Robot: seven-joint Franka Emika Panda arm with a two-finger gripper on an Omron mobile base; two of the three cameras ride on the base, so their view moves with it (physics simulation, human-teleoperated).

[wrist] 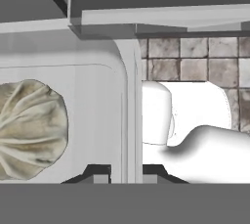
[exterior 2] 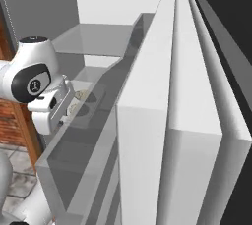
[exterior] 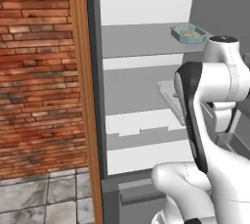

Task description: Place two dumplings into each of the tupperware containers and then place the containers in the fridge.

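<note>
Looking into fridge [exterior: 93, 96]: brick wall [exterior: 34, 71] far left, wood edge next. Pale tray [wrist: 97, 115] with dumpling [wrist: 29, 130] inside, tool [wrist: 126, 174] pinching tray's rim, one tip each side. Teal tray [exterior: 189, 33] with dumplings sits on upper shelf [exterior: 141, 39], to right.

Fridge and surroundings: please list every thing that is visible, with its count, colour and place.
fridge: one, grey shelves, white back, brown wooden side; open ahead.
teal container: one, on upper fridge shelf, holding dumplings.
pale container: one, whitish-grey, its rim between the hand's fingertips.
dumpling: one, beige-grey, inside pale container.
brick wall: one, red, left of fridge.
tiled floor: grey, below wall.
hand: one, shut on pale container's rim.
</note>
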